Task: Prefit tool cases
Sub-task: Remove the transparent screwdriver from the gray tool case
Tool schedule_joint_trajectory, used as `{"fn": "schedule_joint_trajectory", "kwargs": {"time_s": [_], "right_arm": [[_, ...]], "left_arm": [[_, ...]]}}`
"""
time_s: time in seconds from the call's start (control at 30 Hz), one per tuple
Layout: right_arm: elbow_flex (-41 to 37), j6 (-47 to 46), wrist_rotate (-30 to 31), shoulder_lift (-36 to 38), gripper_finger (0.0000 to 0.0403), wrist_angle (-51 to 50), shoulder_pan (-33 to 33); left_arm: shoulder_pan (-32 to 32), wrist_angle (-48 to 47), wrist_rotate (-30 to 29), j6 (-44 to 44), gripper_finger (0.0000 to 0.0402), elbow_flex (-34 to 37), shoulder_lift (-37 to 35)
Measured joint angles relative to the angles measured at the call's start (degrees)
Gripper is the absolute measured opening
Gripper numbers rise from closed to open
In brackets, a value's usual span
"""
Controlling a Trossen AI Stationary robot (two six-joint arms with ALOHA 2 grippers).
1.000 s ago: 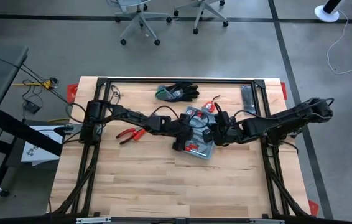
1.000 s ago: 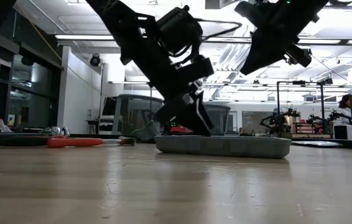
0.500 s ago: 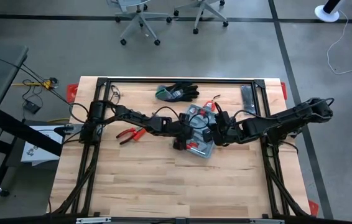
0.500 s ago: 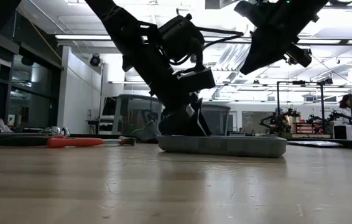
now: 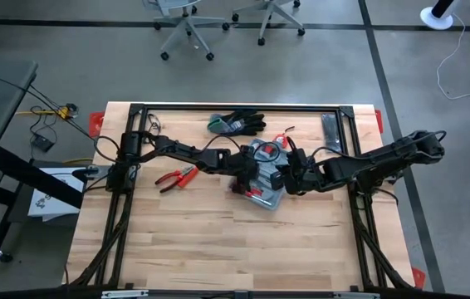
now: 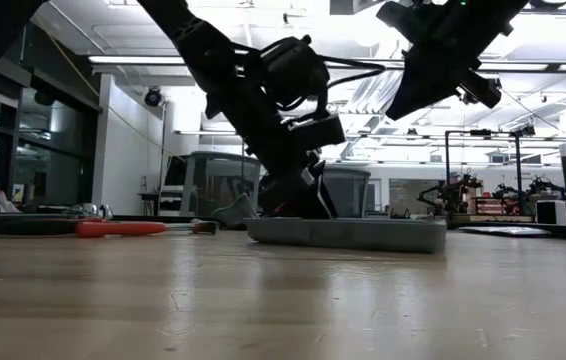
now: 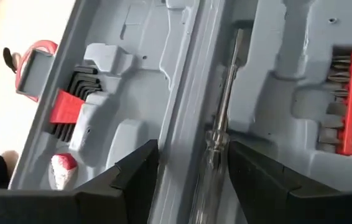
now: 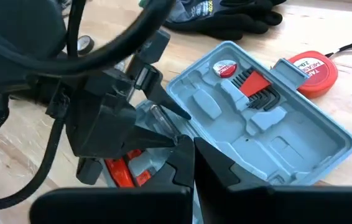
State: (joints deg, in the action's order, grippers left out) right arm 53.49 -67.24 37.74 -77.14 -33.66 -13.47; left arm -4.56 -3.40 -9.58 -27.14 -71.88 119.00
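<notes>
Tabletop: gloves (image 5: 237,123) behind open tool case (image 5: 261,176).

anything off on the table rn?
Mostly the tool case: it lies open and skewed to the table edges, several recesses unfilled. Pliers and a tape measure lie loose outside it. The left hand straddles a screwdriver near the hinge. No visible damage.
</notes>
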Motion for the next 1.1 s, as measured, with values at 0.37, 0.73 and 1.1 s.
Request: {"fn": "schedule_joint_trajectory", "kwargs": {"time_s": [0.37,0.73,1.1], "right_arm": [[0.00,0.19,0.02,0.00,0.0000,-0.43,-0.01],[0.00,0.17,0.01,0.00,0.0000,-0.43,-0.07],[0.00,0.20,0.00,0.00,0.0000,-0.89,-0.07]], "left_arm": [[1.53,-5.07,-4.48,-0.13,0.0184,0.09,0.87],[4.57,-4.64,-10.39,5.19,0.0036,0.02,2.01],[4.90,-6.36,-10.09,8.52,0.0023,0.28,-1.36]]}}
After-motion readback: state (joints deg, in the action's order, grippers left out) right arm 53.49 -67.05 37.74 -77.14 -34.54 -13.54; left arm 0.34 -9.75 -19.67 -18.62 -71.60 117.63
